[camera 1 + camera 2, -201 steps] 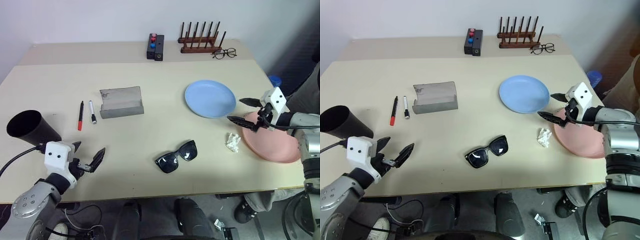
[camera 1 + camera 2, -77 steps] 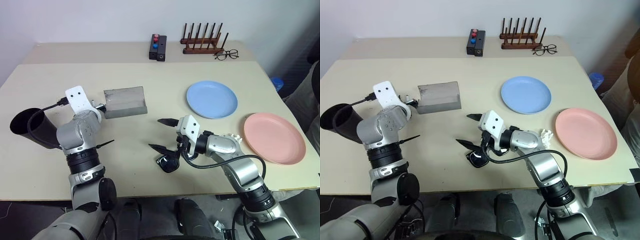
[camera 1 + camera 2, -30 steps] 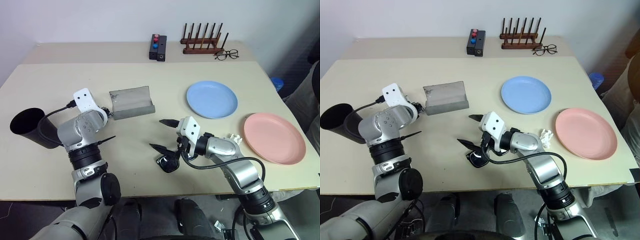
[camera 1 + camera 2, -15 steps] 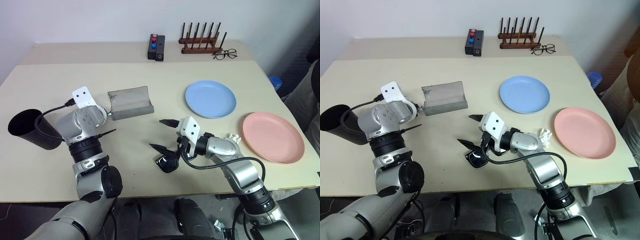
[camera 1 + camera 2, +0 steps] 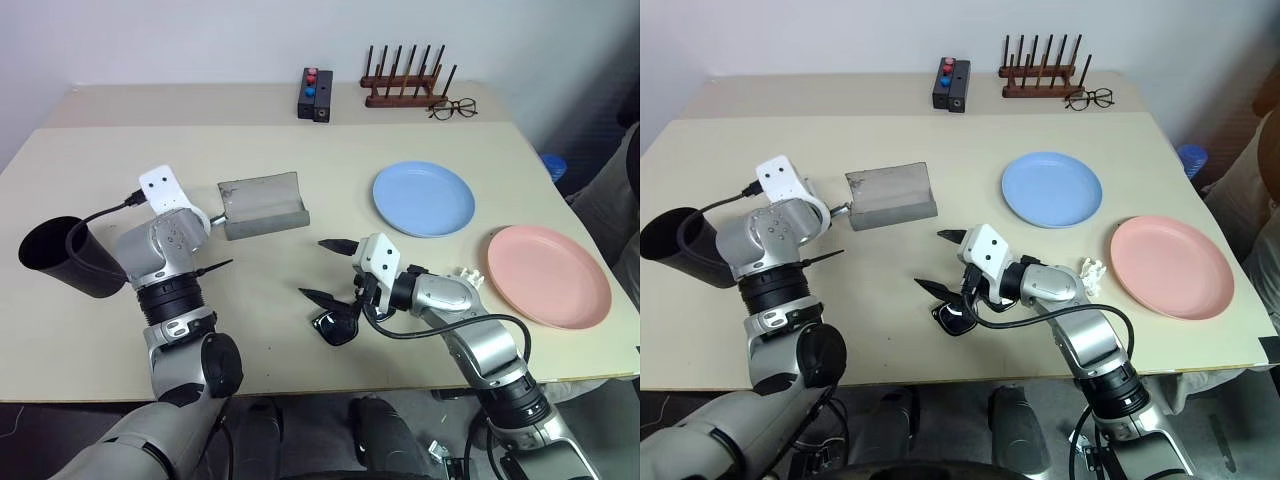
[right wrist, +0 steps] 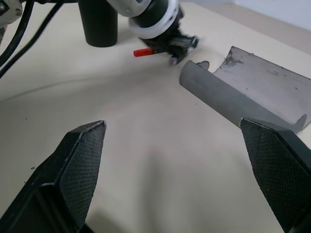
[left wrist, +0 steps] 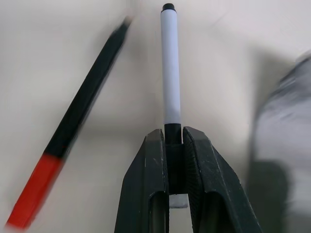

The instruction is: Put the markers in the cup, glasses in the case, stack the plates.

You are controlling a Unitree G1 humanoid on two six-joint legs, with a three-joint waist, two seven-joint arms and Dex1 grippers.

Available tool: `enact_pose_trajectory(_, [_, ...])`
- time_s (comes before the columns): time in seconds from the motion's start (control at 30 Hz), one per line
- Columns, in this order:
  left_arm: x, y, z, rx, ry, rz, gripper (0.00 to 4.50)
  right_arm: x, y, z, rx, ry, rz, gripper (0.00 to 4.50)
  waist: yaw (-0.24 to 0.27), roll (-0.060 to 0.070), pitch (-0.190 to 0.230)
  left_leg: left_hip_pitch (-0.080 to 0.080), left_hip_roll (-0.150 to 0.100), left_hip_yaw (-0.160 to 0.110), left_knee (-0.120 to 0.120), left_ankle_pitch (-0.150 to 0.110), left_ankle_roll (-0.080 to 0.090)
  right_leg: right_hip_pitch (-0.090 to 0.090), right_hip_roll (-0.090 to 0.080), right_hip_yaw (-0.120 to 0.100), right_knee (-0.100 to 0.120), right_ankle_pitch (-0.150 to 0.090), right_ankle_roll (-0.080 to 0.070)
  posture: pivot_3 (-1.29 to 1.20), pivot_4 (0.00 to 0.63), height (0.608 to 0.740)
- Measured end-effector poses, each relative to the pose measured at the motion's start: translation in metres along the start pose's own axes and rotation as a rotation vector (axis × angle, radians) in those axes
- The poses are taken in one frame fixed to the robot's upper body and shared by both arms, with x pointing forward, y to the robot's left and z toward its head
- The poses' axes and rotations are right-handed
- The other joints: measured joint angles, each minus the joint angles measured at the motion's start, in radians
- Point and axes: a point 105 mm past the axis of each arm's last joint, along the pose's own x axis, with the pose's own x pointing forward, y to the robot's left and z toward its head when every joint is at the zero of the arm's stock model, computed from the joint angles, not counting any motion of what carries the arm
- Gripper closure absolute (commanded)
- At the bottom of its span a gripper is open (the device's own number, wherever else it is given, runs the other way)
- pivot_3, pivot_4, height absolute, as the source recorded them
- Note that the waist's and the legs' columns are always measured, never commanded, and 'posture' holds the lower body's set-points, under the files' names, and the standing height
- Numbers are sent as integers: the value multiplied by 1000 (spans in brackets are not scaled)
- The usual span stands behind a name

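Note:
My left gripper [image 7: 174, 133] is shut on the black end of the white marker [image 7: 170, 73], just left of the grey case [image 5: 262, 203]. The black and red marker [image 7: 82, 116] lies on the table beside it. The black cup [image 5: 60, 255] stands at the table's left edge, close to my left arm. My right gripper [image 5: 315, 268] hangs open over the black sunglasses [image 5: 335, 328], which it partly hides. The case lies open. The blue plate [image 5: 423, 197] and the pink plate [image 5: 548, 275] sit apart on the right.
A crumpled white paper [image 5: 468, 278] lies between my right arm and the pink plate. At the back stand a wooden peg rack [image 5: 405, 85], wire spectacles [image 5: 452, 108] and a black box with coloured buttons [image 5: 317, 95].
My left gripper has closed on the white marker and is slightly lower. The right arm has moved from the pink plate to the sunglasses.

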Motion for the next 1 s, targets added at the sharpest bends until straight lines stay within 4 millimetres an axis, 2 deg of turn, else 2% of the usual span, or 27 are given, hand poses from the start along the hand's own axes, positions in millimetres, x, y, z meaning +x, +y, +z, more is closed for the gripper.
enact_pose_trajectory(0.13, [-18, -9, 49, 16, -293, -85, 4481, 0, -1, 1, -3, -1, 0, 0, 0, 0, 0, 0, 0, 0, 0, 0, 0, 0, 0, 0, 0, 0, 0, 0, 150, 740])
enact_pose_trajectory(0.2, [-31, -3, 72, 48, -451, -70, 4481, 0, -1, 1, -3, -2, -2, 0, -3, 0, 0, 0, 0, 0, -1, 0, 0, 0, 0, 0, 0, 0, 0, 0, 150, 740])
enact_pose_trajectory(0.27, [-45, 10, 88, 53, -583, -28, 4481, -1, -2, 2, -3, -6, -7, 0, -3, 0, 0, 0, 0, 0, -1, 0, 0, 0, 0, 0, 0, 0, 0, 0, 150, 740])
enact_pose_trajectory(0.4, [-72, 46, 103, 141, -764, 95, 4481, -3, -8, 9, 4, -34, -20, 0, -1, 0, 0, 0, 0, 0, -1, 0, 0, 0, 0, 0, 0, 0, 0, 0, 150, 740])
enact_pose_trajectory(0.5, [-91, 69, 104, 180, -842, 171, 4481, -3, -14, 16, -7, -54, -28, 0, 2, 0, 0, 0, 0, 0, -1, 0, 0, 0, 0, 0, 0, 0, 0, 0, 150, 740])
enact_pose_trajectory(0.67, [-106, 111, 87, 183, -831, 279, 4481, -3, -14, 15, -1, -52, -16, 0, 2, 0, 0, 0, 0, 0, 0, 0, 0, 0, 0, 0, 0, 0, 0, 0, 150, 740])
enact_pose_trajectory(0.87, [-119, 129, 67, 211, -810, 318, 4481, 0, -14, 15, 11, -57, 13, 0, 3, 0, 0, 0, 0, 0, 0, 0, 0, 1, 0, 0, 0, 0, -1, 0, 150, 740])
enact_pose_trajectory(1.0, [-117, 133, 53, 212, -774, 325, 4481, 5, -11, 31, 27, -136, 55, 0, 1, 0, 0, 0, 0, 0, 0, 0, 0, 1, 0, 0, 0, 0, -2, 0, 150, 740])
